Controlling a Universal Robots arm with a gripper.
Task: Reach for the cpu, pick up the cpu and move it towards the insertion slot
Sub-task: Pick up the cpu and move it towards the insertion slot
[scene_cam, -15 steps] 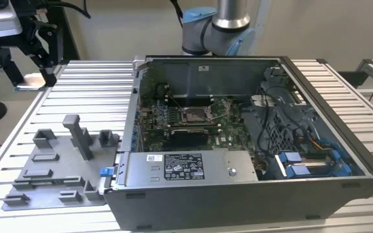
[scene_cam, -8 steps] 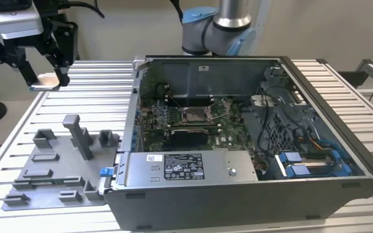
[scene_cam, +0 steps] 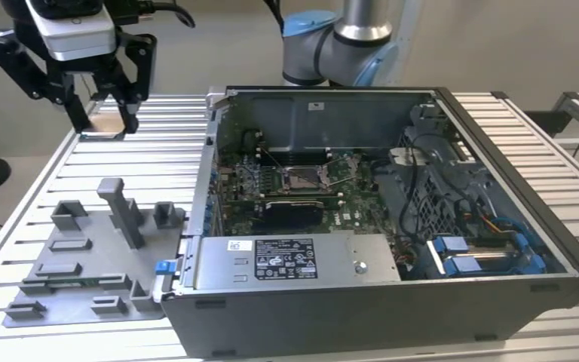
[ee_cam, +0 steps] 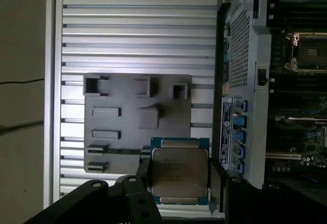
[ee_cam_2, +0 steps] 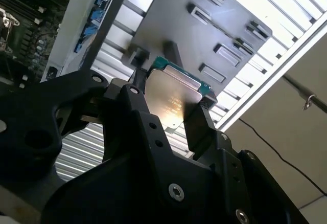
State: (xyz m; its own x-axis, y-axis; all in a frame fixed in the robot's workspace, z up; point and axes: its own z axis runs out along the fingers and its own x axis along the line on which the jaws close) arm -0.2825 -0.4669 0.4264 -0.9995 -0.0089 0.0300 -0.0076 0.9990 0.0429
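First wrist view shows my pincer pinching the cpu by two opposite edges; I judge it light, stiff and fragile, so edges only.

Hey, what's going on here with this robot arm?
The robot arm's gripper is shut on the processor chip, holding it in the air above the slatted table, to the exterior view's left of the open computer case. The socket on the board inside the case is some way off; the chip is not over it.
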